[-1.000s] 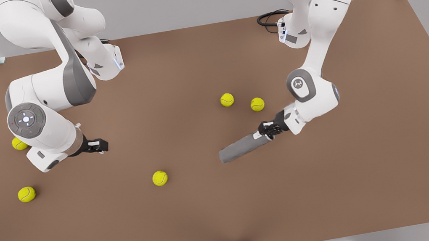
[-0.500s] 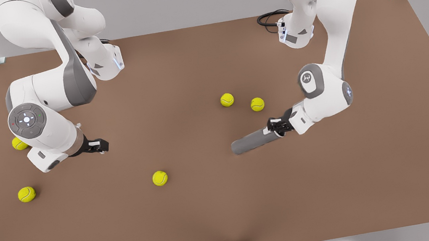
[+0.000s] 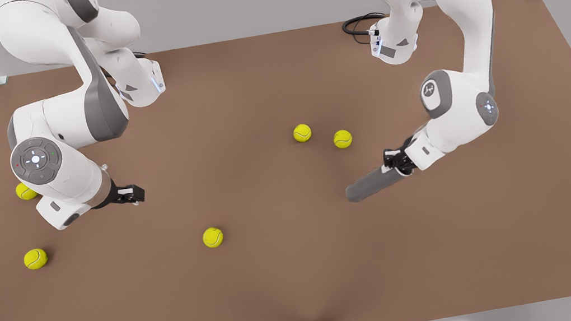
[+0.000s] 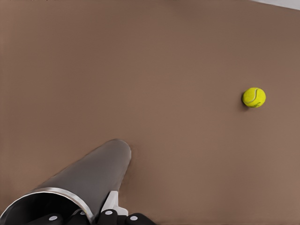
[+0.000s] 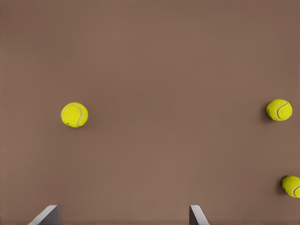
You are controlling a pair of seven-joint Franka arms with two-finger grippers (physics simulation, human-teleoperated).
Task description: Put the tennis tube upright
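Observation:
The tennis tube (image 3: 374, 184) is a plain grey cylinder, not upright, its free end pointing toward the front view's left. My left gripper (image 3: 394, 162) is shut on its other end, the one with the silvery rim. In the left wrist view the tennis tube (image 4: 89, 176) runs away from the left gripper (image 4: 89, 216) over the brown table, open rim closest to the camera. My right gripper (image 3: 133, 194) waits high over the table at the front view's left, open, with both fingertips (image 5: 47, 214) wide apart and nothing between them.
Yellow-green tennis balls lie scattered on the brown table (image 3: 302, 271): two (image 3: 302, 133) (image 3: 343, 139) near the middle, one (image 3: 212, 237) toward the front, two (image 3: 35, 258) (image 3: 25, 191) at the front view's left. A black cable (image 3: 358, 25) lies at the back.
My left gripper has carried the tennis tube toward the front view's right, and the tube now looks shorter in the front view. The right arm has stayed still.

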